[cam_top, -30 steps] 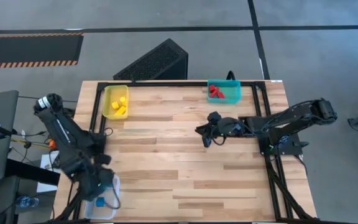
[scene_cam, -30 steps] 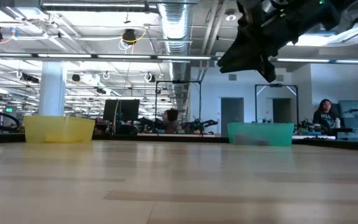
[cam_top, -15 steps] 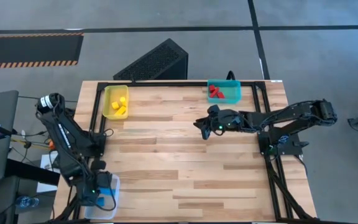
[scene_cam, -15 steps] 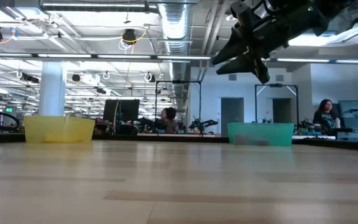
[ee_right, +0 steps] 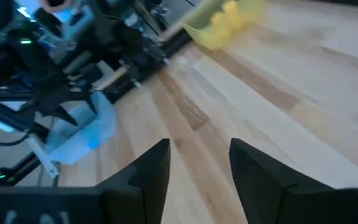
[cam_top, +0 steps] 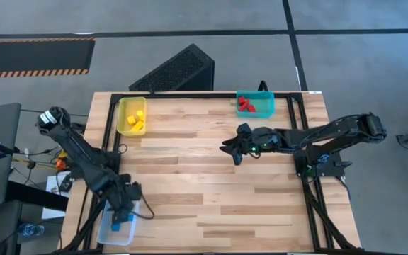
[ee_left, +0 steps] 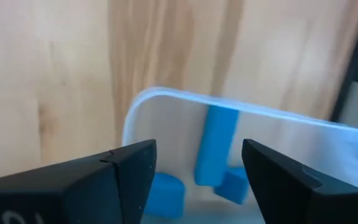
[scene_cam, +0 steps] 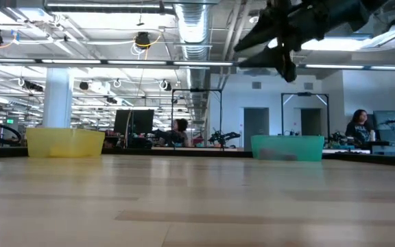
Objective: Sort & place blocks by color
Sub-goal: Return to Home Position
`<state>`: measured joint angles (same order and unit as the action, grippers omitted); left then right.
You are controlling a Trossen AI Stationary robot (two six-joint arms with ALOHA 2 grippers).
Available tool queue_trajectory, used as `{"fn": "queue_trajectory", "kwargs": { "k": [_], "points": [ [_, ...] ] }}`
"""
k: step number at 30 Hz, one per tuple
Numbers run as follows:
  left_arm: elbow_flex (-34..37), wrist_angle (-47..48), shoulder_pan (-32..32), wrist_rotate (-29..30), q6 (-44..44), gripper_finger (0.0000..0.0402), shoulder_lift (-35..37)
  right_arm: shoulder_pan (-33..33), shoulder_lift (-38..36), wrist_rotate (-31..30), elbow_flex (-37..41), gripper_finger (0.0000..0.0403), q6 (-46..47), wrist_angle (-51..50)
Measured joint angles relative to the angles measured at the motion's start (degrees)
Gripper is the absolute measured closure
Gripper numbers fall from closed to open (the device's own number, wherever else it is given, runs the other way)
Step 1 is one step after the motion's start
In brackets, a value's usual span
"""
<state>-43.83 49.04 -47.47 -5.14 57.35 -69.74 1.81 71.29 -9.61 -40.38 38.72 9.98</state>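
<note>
Blocks sorted into three bins by colour, both arms empty-handed over the wooden table [cam_top: 211,202].

The left gripper [cam_top: 124,210] hovers just above the clear plastic bin [cam_top: 105,237] at a table corner on the left arm's side. Its two dark fingers [ee_left: 129,171] are spread apart with nothing between them, and past them the small blue blocks [ee_left: 216,146], one of them a short bar, lie inside that bin. The right gripper [cam_top: 232,151] hangs in the air over the middle of the table, a little toward its own side, its fingers parted and empty. Along the opposite edge, well apart from the clear bin, the small yellow blocks [cam_top: 137,120] rest in the translucent yellow bin [cam_top: 124,106]. The small red blocks [cam_top: 244,105] rest in the teal bin [cam_top: 266,108].
</note>
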Motion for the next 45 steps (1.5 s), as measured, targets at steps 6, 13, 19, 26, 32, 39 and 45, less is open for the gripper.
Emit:
{"fn": "queue_trajectory", "kwargs": {
  "k": [6, 13, 19, 26, 32, 39, 45],
  "points": [
    [-2.8, 0.0, 7.3, -14.3, -5.0, 0.0202, 2.2, 0.3, -3.9, 5.9, -3.6, 0.0266, -7.6, -0.3],
    [-8.2, -1.1, 15.1, -8.0, -11.7, 0.0241, 4.4, 0.3, -11.0, 14.0, -5.7, 0.0344, -22.9, -0.2],
    [-10.8, -6.4, 25.3, 10.1, -22.7, 0.0279, 4.3, -0.8, -13.9, 27.6, -5.6, 0.0395, -34.5, 4.2],
    [-10.8, -26.4, 43.8, 8.5, -44.7, 0.0326, 4.3, -5.2, -12.5, 27.8, -5.6, 0.0367, -46.1, 3.6],
    [-8.3, -43.6, 58.5, -3.8, -57.5, 0.0391, 4.3, -7.2, -13.5, 30.5, -2.9, 0.0396, -45.8, -0.5],
    [2.3, -63.1, 68.9, -17.5, -62.3, 0.0394, 4.3, -7.6, -22.4, 30.6, 6.4, 0.0398, -43.4, 7.8],
    [4.3, -64.0, 74.8, -21.5, -61.1, 0.0394, 8.4, -9.7, -33.3, 26.4, 11.5, 0.0399, -40.3, -0.1]
  ]
}}
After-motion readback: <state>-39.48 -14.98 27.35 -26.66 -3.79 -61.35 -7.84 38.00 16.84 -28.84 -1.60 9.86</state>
